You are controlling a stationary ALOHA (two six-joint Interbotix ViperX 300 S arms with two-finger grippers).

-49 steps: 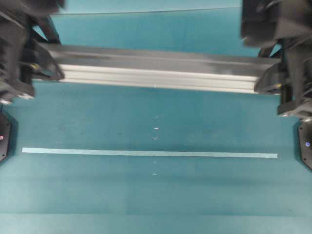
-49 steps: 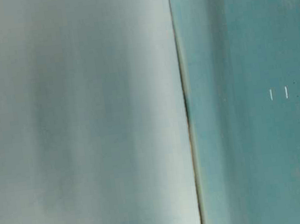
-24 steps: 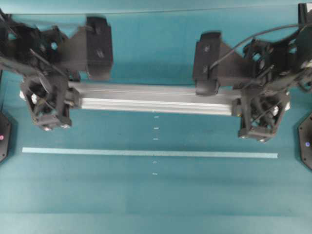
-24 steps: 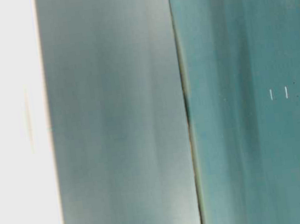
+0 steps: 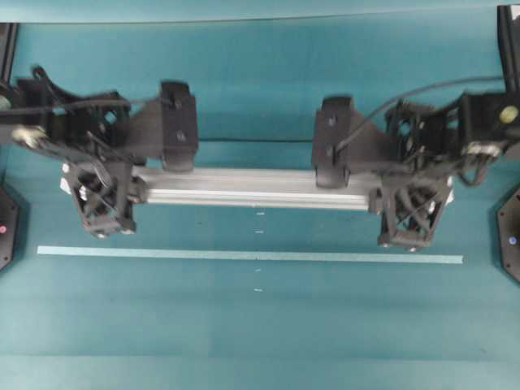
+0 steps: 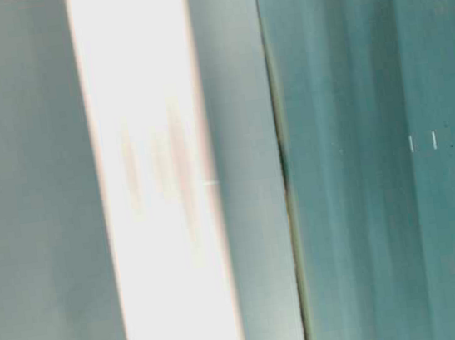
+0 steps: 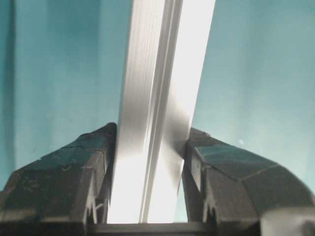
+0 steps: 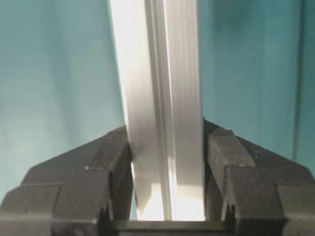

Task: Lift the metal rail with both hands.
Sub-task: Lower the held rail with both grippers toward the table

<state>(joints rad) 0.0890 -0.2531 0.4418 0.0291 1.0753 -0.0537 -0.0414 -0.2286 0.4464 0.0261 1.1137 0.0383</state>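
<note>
Two robot grippers are clamping a metal rail [image 5: 256,188] at either end above a teal table [image 5: 260,325].

The left gripper [image 7: 150,162] and the right gripper [image 8: 167,162] are each pressing black fingers against the rail's grooved sides, gripping it between them. The silver bar is held level above the table's middle, just behind a thin pale tape strip [image 5: 250,255] running parallel to it. The table-level view is showing the rail as a bright blur.

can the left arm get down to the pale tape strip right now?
Probably not: the left end effector is shut on the long silver grooved metal rail, shared with the right end effector. The thin pale tape strip itself lies uncovered.
</note>
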